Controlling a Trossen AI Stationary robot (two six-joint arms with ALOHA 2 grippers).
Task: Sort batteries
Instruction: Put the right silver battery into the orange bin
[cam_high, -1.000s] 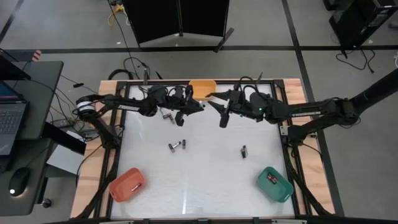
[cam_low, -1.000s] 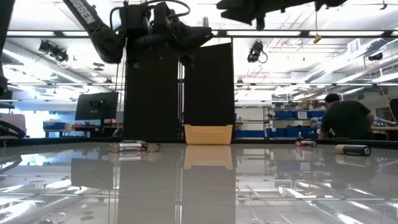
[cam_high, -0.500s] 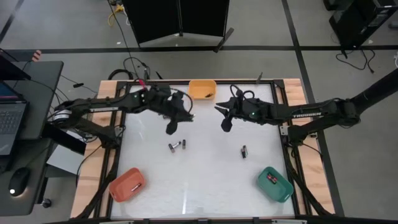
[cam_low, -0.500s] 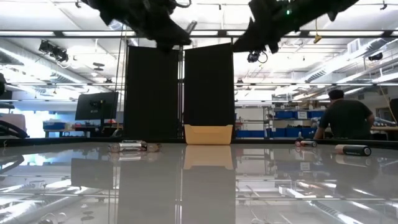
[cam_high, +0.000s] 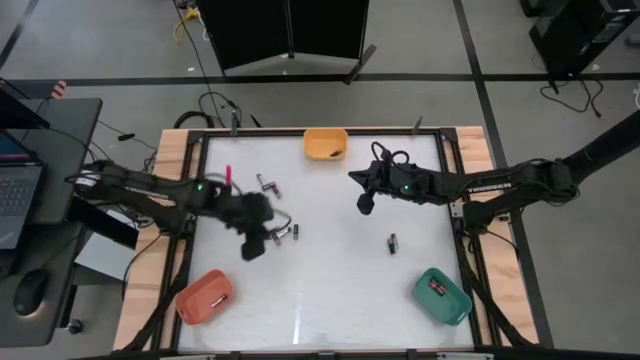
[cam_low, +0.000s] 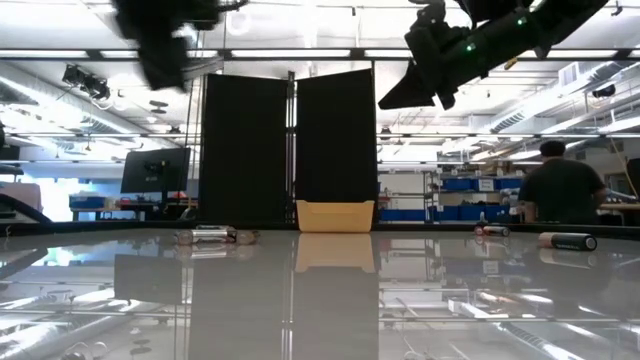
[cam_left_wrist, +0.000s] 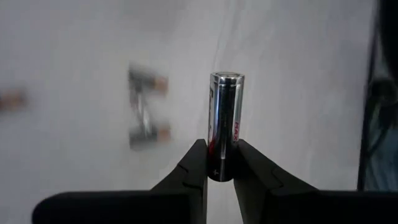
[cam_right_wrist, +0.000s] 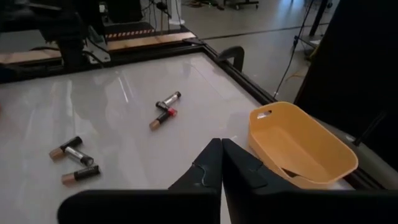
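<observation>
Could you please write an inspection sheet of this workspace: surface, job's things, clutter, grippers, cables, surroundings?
Surface: white table, glossy, wooden edges.
Job's things: one silver battery in the left gripper; loose batteries at the far left, the middle and the right; orange bin at the far edge, red bin near left, green bin near right.
Clutter: nothing seen.
Grippers: left gripper shut on the battery, above the table's left half; right gripper shut, empty, raised near the orange bin.
Cables: bundle behind the far edge.
Surroundings: laptop desk at left; a person far behind.
</observation>
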